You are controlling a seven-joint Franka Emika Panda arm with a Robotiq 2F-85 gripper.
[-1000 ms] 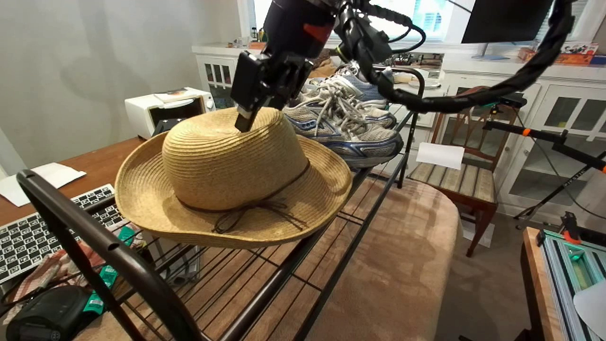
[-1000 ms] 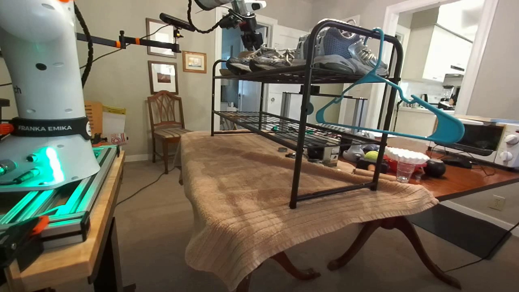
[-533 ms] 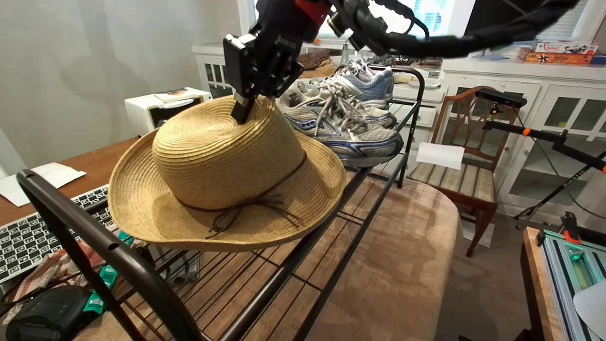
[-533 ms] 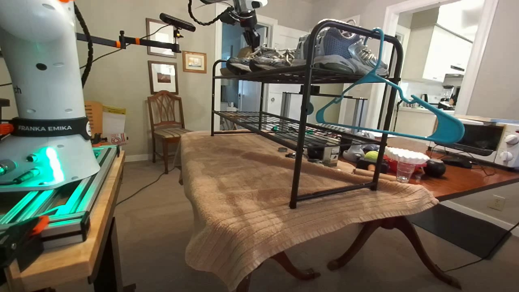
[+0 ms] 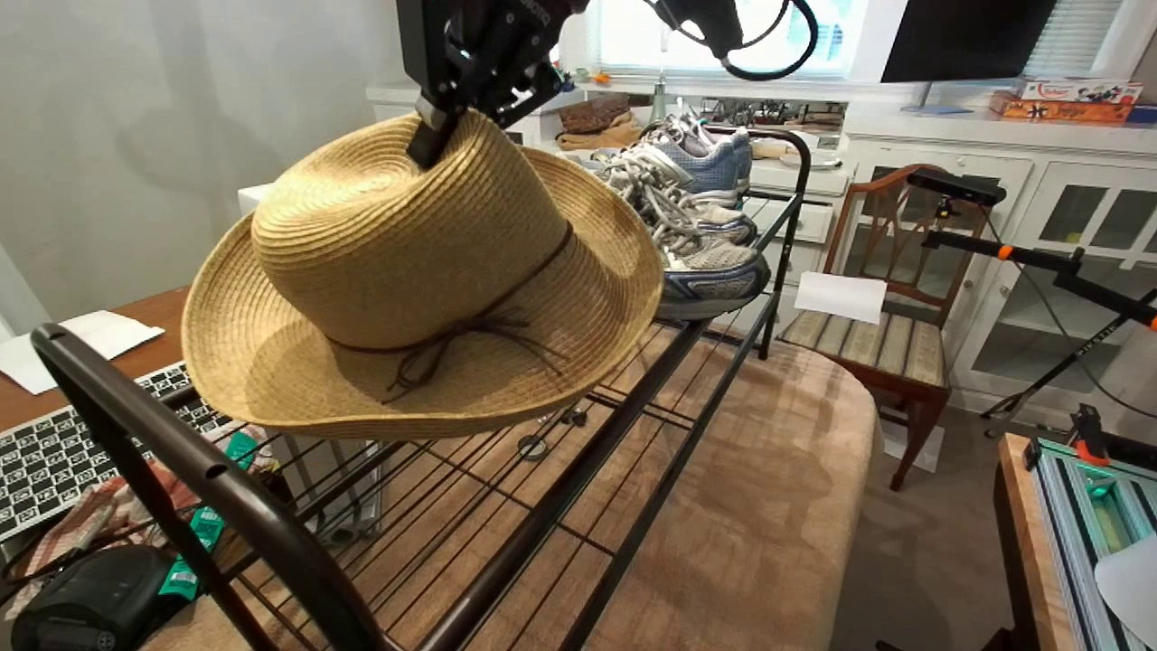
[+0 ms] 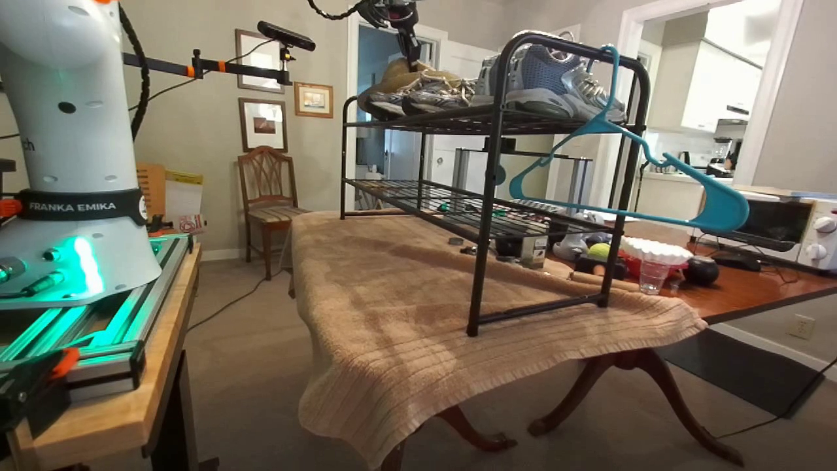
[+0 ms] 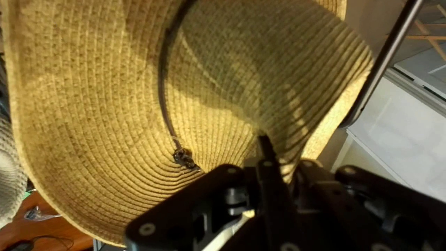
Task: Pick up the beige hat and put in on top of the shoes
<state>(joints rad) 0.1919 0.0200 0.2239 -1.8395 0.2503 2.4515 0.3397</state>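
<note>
The gripper (image 5: 452,137), nearly closed, pinches the beige hat (image 5: 411,262) by its crown.

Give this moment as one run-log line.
hand: shut on beige hat by crown | hat: tilted | shoes: on rack | placement: pending

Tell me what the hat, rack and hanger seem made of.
Beige hat: probably woven straw or paper braid, matte, from its ridged rings. Rack: likely painted metal, slightly glossy, since its dark tubes catch highlights. Hanger: apparently plastic, smooth, from its even turquoise colour and moulded shape.
</note>
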